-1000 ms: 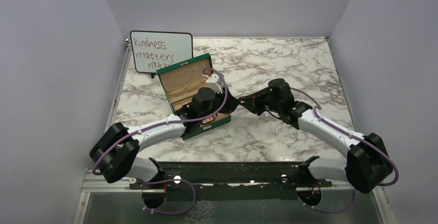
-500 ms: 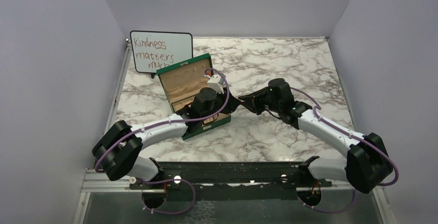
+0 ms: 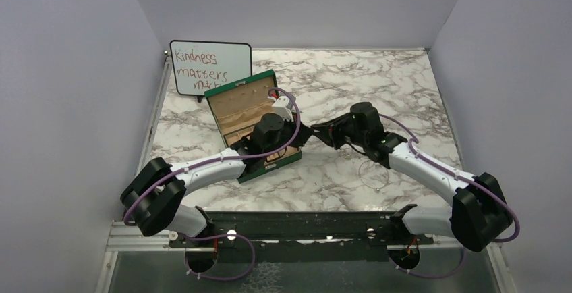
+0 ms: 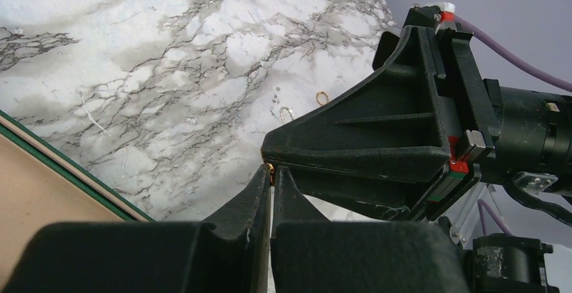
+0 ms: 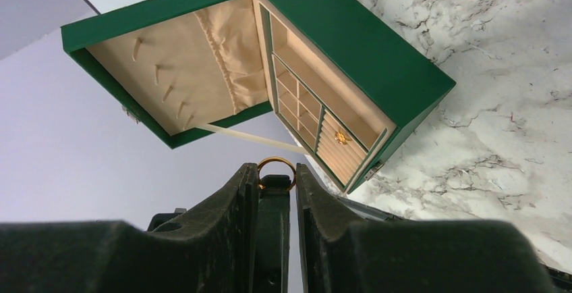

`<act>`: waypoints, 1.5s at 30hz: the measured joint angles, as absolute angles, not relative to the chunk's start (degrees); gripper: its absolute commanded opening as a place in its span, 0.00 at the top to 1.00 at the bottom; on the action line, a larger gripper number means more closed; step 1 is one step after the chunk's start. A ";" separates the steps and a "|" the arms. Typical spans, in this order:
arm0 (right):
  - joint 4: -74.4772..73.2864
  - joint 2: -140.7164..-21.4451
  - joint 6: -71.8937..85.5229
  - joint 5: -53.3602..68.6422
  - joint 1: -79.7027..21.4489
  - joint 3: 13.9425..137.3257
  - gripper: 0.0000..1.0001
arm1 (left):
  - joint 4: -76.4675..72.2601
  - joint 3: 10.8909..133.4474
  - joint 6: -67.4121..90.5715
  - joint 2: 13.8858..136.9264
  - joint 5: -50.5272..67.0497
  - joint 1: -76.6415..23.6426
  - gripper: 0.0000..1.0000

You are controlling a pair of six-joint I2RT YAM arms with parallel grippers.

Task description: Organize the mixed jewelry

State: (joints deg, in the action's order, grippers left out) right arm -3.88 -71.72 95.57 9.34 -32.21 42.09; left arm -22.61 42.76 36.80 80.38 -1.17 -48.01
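Where the two arms meet, just off the green box's (image 3: 283,161) corner on the side toward the right arm, a gold ring (image 5: 276,160) hangs between both grippers, above the desk (image 3: 405,84). Left gripper (image 4: 271,171): jaws pinched almost flush, a gold glint caught at the very tips. Right gripper (image 5: 276,171): jaws a ring's breadth apart, the ring spanning the gap and apparently touching both fingers. Reads as a shared grip, mid-handover; which side bears the load, cannot tell. Box lid open; one gold piece (image 5: 341,138) sits in the box's ridged compartment, and the other compartments in view look bare. Outside the box, on the desk beyond the meeting point: a second gold ring (image 4: 322,97), a small silver bit (image 4: 287,113) beside it, and the thin wire loop (image 3: 369,171) nearer the right arm. Judgement: early going, with one piece filed, one in transit, at least three unsorted.
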 measured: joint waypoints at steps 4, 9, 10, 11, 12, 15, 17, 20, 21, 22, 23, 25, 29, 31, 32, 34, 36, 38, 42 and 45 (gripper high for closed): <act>-3.88 -71.81 95.57 9.32 -32.18 42.09 0.66 | -22.61 42.76 36.60 80.49 -1.17 -48.03 1.00; -4.23 -71.99 95.00 9.15 -32.21 42.09 0.47 | -20.40 43.44 36.14 80.49 -1.48 -48.03 1.00; -4.38 -71.99 94.50 8.84 -32.21 42.09 0.43 | -19.42 43.92 35.94 80.47 -1.69 -48.03 1.00; -4.51 -71.99 93.80 8.45 -32.21 42.09 0.40 | -17.34 44.69 35.68 80.23 -1.89 -48.01 1.00; -4.67 -71.96 93.27 8.14 -32.21 42.09 0.38 | -15.75 45.30 35.44 79.99 -1.98 -48.01 1.00; -5.89 -71.46 90.39 6.57 -32.21 42.09 0.35 | -9.30 47.55 34.85 78.85 -1.72 -47.40 1.00; -7.07 -70.57 88.29 5.32 -32.18 42.09 0.35 | -4.03 49.47 34.61 77.73 -0.60 -46.39 1.00; -9.21 -68.45 85.21 3.29 -32.18 42.11 0.36 | 4.62 52.75 34.57 76.03 1.61 -43.77 1.00; -10.07 -67.64 84.18 2.42 -32.16 42.13 0.36 | 7.42 53.74 34.59 75.37 2.33 -42.89 1.00; -10.94 -66.94 83.22 1.63 -32.14 42.15 0.36 | 10.41 54.81 34.65 74.50 3.07 -41.80 1.00; -11.88 -66.41 82.26 0.80 -32.14 42.26 0.36 | 14.28 56.03 34.87 73.30 4.10 -40.23 1.00; -14.00 -65.76 80.64 -0.67 -32.14 42.70 0.37 | 19.77 57.30 35.42 71.53 5.61 -37.67 1.00; -17.06 -65.06 78.11 -3.05 -32.14 43.00 0.37 | 29.28 57.76 37.28 69.06 5.67 -33.85 1.00; -18.20 -64.77 77.28 -3.88 -32.14 43.00 0.37 | 33.26 57.76 38.26 68.66 5.13 -33.69 1.00; -18.59 -64.64 76.86 -4.14 -32.14 43.00 0.37 | 34.85 57.76 38.72 68.62 4.75 -33.69 1.00; -19.33 -64.45 76.34 -4.60 -32.14 43.00 0.38 | 37.82 57.74 39.86 68.58 3.77 -33.71 1.00; -19.70 -64.42 75.99 -4.91 -32.14 43.00 0.38 | 39.72 57.69 40.60 68.66 2.92 -33.71 1.00; -19.92 -64.42 75.75 -5.08 -32.14 43.00 0.38 | 40.84 57.39 41.43 69.23 1.58 -33.71 1.00; -19.92 -64.42 75.37 -5.10 -32.14 43.00 0.39 | 41.98 56.29 42.41 71.77 -0.47 -33.65 1.00; -19.92 -64.42 75.35 -5.10 -32.14 42.98 0.39 | 42.33 56.23 42.52 74.98 -1.26 -33.58 1.00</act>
State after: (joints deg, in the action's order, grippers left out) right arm -19.92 -64.42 75.35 -5.10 -32.14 42.98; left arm 42.33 56.23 42.52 74.98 -1.26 -33.58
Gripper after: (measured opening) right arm 0.615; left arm 0.008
